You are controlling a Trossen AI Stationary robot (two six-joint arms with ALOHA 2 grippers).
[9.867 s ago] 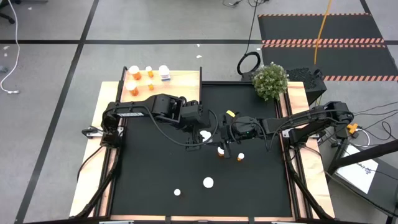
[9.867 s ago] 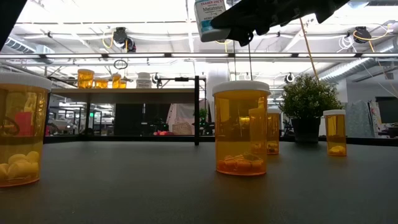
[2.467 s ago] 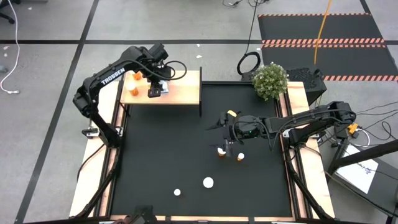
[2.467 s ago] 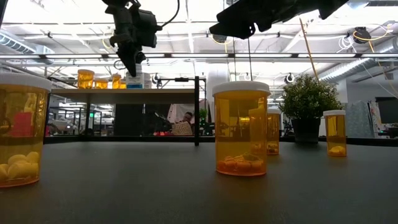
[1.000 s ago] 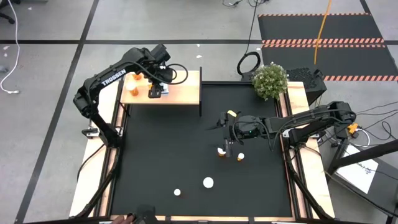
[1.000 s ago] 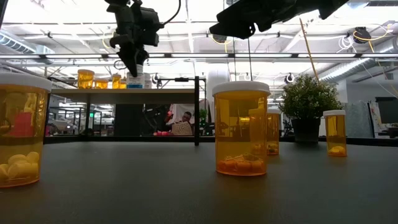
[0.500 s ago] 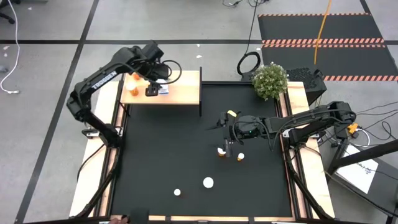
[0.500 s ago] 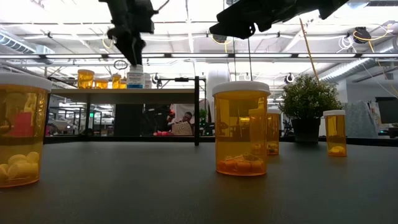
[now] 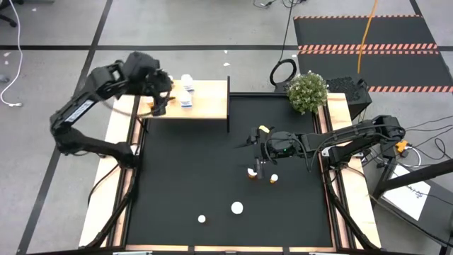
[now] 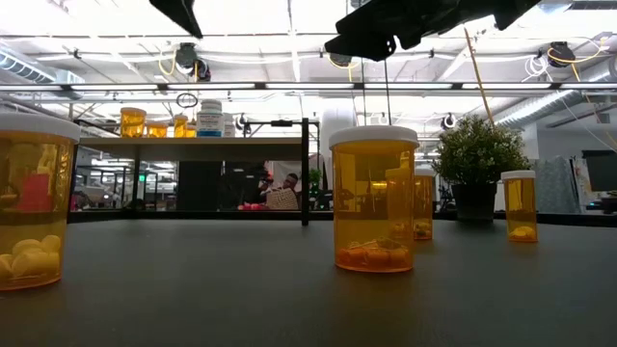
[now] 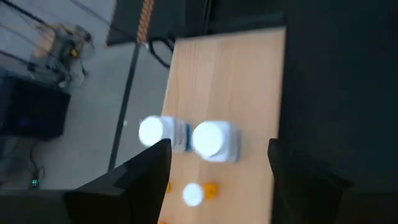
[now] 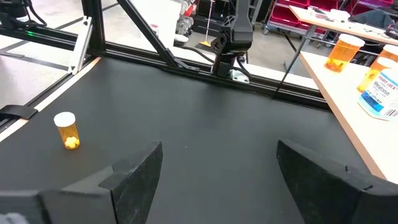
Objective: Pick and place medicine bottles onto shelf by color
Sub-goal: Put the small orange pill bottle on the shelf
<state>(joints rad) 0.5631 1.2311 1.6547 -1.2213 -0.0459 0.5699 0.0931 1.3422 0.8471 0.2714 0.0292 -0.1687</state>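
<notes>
Since 0.5 s ago the left arm has swung along the shelf [image 9: 205,105] toward its outer end, leaving the white bottle behind.

From above, the left gripper [image 9: 160,101] hangs over that end and covers the orange bottles there. 2 white bottles [image 9: 186,83] stand upright on the board. On the black mat [image 9: 184,184], 4 caps show: 2 orange bottles [image 9: 251,172] just below the right gripper [image 9: 259,167], plus 2 white tops nearer the front edge.

At table level, 4 orange bottles [image 10: 373,199] stand upright on the mat, the leftmost cut off by the frame; 4 orange ones [image 10: 132,121] and a stacked-looking white pair line the shelf behind.

On the left wrist camera, the fingers [image 11: 138,180] are spread wide and empty above the 2 white bottles [image 11: 214,140].

On the right wrist camera, the fingers [image 12: 134,174] are spread wide, empty, over bare mat.
</notes>
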